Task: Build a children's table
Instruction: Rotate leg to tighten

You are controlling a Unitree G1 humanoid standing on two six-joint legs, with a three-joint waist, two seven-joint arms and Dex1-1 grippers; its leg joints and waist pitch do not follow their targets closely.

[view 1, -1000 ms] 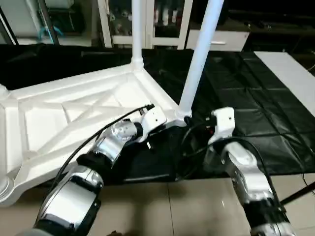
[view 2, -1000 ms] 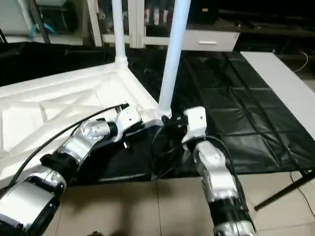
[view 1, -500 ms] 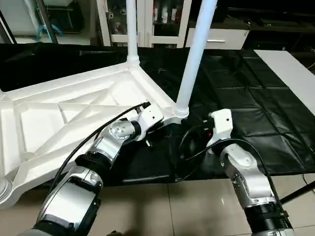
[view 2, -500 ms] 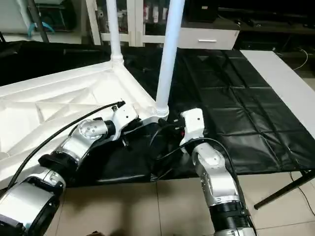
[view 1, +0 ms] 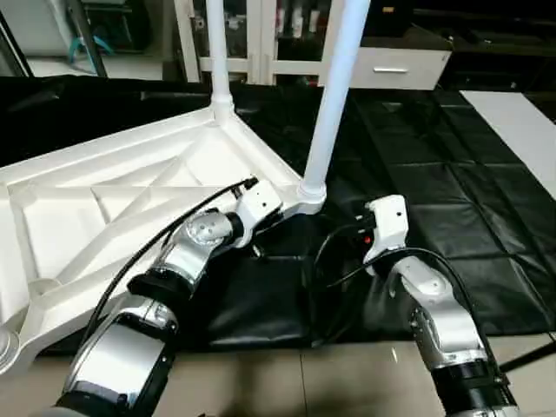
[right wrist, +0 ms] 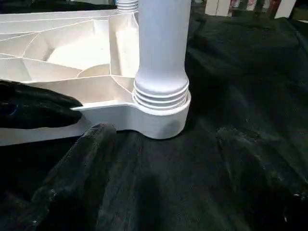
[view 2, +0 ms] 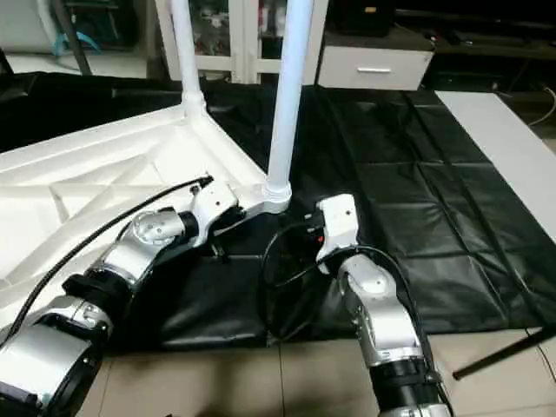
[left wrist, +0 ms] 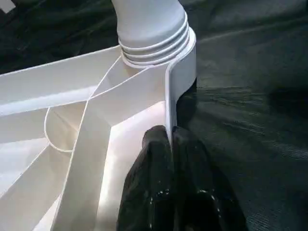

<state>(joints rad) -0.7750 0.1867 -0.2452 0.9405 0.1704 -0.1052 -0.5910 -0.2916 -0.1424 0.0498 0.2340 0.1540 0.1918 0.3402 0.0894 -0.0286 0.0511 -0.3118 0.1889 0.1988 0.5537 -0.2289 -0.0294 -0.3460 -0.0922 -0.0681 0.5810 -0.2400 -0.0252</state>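
1. Left eye view: right gripper has backed slightly away from the near leg; the camera has tilted too.
2. Left gripper stays clamped on the tabletop rim beside the corner socket; right fingers stand apart, empty.
3. Tabletop lies upside down on black sheet, two legs standing in sockets.

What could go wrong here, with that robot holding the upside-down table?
The left gripper pinches only the thin rim of the table top beside the near leg; that hold might slip. The right gripper is open, close to that leg's socket, so a careless move could nudge the leg askew.
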